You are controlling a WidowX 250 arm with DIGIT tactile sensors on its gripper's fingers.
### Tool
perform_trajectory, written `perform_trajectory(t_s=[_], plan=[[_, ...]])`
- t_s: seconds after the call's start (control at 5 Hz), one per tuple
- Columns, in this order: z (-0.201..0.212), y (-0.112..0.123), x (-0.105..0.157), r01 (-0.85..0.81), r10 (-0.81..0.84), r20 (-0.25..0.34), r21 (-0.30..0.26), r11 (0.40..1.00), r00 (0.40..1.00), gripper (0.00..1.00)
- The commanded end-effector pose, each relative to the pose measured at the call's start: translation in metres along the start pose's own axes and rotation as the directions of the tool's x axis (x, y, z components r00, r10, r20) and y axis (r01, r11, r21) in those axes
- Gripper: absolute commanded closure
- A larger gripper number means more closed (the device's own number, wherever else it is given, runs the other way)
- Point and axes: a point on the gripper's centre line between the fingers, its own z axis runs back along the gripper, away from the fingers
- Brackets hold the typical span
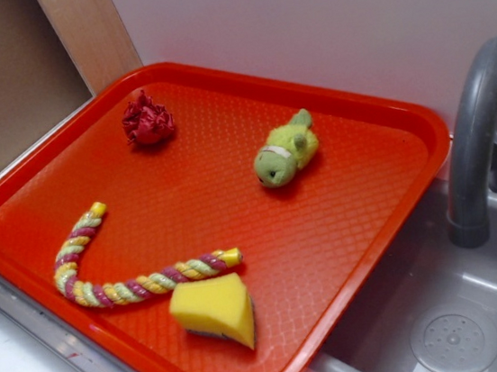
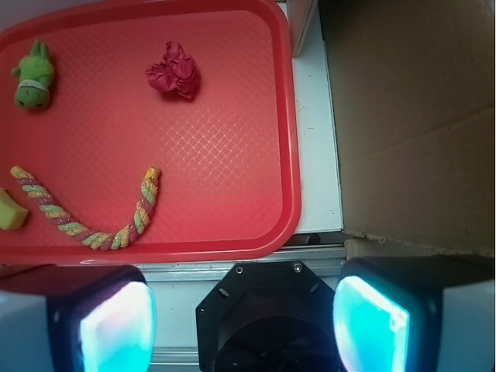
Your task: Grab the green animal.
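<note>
The green animal (image 1: 286, 151) lies loose on the red tray (image 1: 362, 226), toward two o'clock from its middle, well apart from the red crumpled ball (image 1: 147, 120), rope (image 1: 119, 273) and sponge (image 1: 215, 310). The gripper (image 2: 244, 322) hangs off the tray, jaws wide and empty. The reach seems not yet begun; next it must travel over the toy and descend.

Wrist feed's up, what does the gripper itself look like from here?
Only the wrist view shows the gripper. Two broad fingers fill the lower corners, each with a rounded pad that looks translucent and glows cyan, tinted pinkish on the left one, set in a black housing. Between them sits a black, roughly octagonal mount with small screws. No cables or markings visible.
</note>
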Motion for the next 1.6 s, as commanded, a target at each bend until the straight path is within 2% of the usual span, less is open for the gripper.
perform_trajectory(t_s=[0.0, 0.2, 0.4, 0.6, 0.8, 1.0, 1.2, 1.4], plan=[[0.0, 0.0, 0.0, 0.0, 0.0, 0.0, 0.0, 1.0, 1.0, 0.0], [-0.005, -0.044, 0.022, -0.01, 0.015, 0.076, -0.065, 0.998, 0.997, 0.0], [-0.01, -0.087, 0.038, -0.023, 0.052, 0.151, -0.19, 0.981, 0.987, 0.0], [-0.018, -0.122, 0.058, -0.03, 0.072, 0.156, -0.257, 0.966, 0.985, 0.0], [-0.041, -0.156, 0.092, -0.065, 0.105, 0.103, -0.338, 0.939, 0.989, 0.0], [-0.07, -0.183, 0.126, -0.162, 0.187, 0.04, -0.347, 0.924, 0.982, 0.0], [-0.087, -0.202, 0.141, -0.182, 0.196, 0.023, -0.282, 0.942, 0.98, 0.0], [-0.119, -0.229, 0.152, -0.145, 0.15, 0.038, -0.109, 0.983, 0.988, 0.0]])
